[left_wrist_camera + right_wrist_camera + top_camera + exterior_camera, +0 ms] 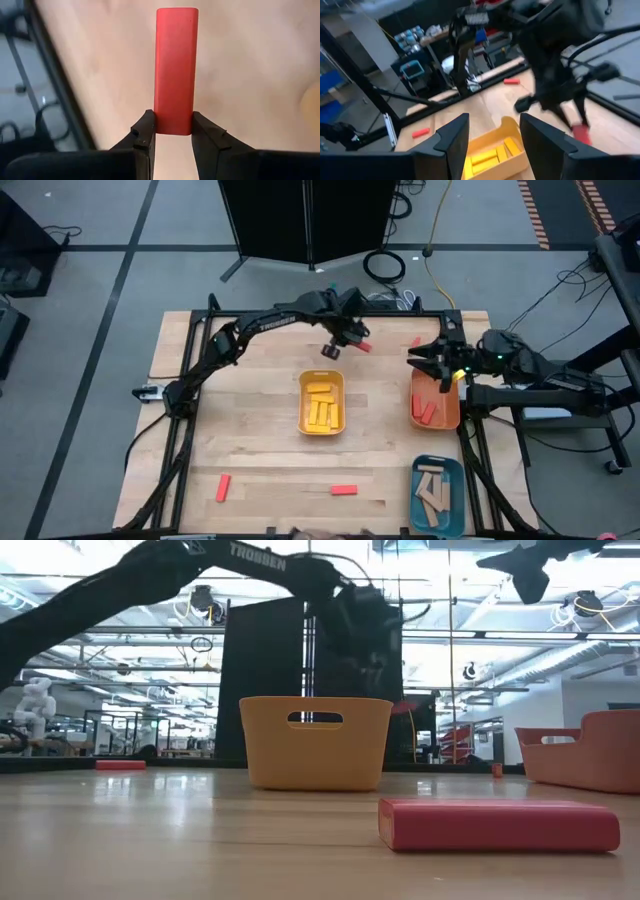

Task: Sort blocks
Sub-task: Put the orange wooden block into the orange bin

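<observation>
Nearest the front edge of the table (260, 440), two red blocks (344, 490) lie flat on the wood, and tan blocks (433, 488) sit in the teal tray (438, 496). At mid-table the yellow tray (322, 403) holds yellow blocks (321, 408). To its right the right gripper (432, 361), fingers apart and empty, hovers over the orange tray (436, 402). Farthest back, the left gripper (173, 131) is clamped on one red block (176, 70), held above the table.

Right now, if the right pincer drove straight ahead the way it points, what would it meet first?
Probably the left robot arm, which lies past the open right pincer; depth is unclear.
</observation>
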`<state>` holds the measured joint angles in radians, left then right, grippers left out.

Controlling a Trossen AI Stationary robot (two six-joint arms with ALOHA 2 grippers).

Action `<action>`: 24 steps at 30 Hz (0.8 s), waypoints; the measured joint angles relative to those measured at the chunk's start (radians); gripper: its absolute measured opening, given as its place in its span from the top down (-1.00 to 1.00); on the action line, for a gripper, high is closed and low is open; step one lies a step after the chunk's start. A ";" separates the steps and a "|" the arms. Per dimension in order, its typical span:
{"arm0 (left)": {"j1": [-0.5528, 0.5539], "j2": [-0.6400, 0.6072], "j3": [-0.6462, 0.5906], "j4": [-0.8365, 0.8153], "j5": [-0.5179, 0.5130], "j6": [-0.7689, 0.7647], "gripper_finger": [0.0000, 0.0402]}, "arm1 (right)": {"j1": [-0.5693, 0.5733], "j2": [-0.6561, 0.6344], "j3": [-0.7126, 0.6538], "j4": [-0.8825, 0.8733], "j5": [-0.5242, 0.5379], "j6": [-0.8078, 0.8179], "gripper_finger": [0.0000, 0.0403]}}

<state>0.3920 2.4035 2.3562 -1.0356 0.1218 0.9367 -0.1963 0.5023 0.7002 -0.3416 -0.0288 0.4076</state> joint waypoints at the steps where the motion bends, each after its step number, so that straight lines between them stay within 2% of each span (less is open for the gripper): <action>1: -0.018 -0.001 0.000 0.021 0.017 -0.016 0.61 | 0.000 -0.012 0.000 -0.001 0.000 0.000 0.16; 6: -0.117 0.001 -0.005 0.136 0.131 -0.091 0.61 | 0.000 -0.056 0.000 -0.003 -0.002 0.000 0.16; 10: -0.192 0.021 -0.010 0.249 0.140 -0.138 0.61 | 0.000 -0.076 0.000 0.005 -0.003 -0.005 0.16; 13: -0.238 0.039 -0.010 0.399 0.139 -0.181 0.61 | 0.000 -0.086 0.000 0.033 -0.003 -0.022 0.16; 19: -0.293 0.109 -0.008 0.821 0.126 -0.478 0.61 | 0.001 -0.102 0.000 0.080 -0.003 -0.037 0.16; 24: -0.318 0.192 -0.010 1.007 0.105 -0.655 0.61 | 0.001 -0.116 -0.001 0.081 -0.003 -0.041 0.16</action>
<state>0.0736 2.5956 2.3466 -0.0281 0.2266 0.2814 -0.1951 0.3859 0.6994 -0.2603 -0.0315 0.3665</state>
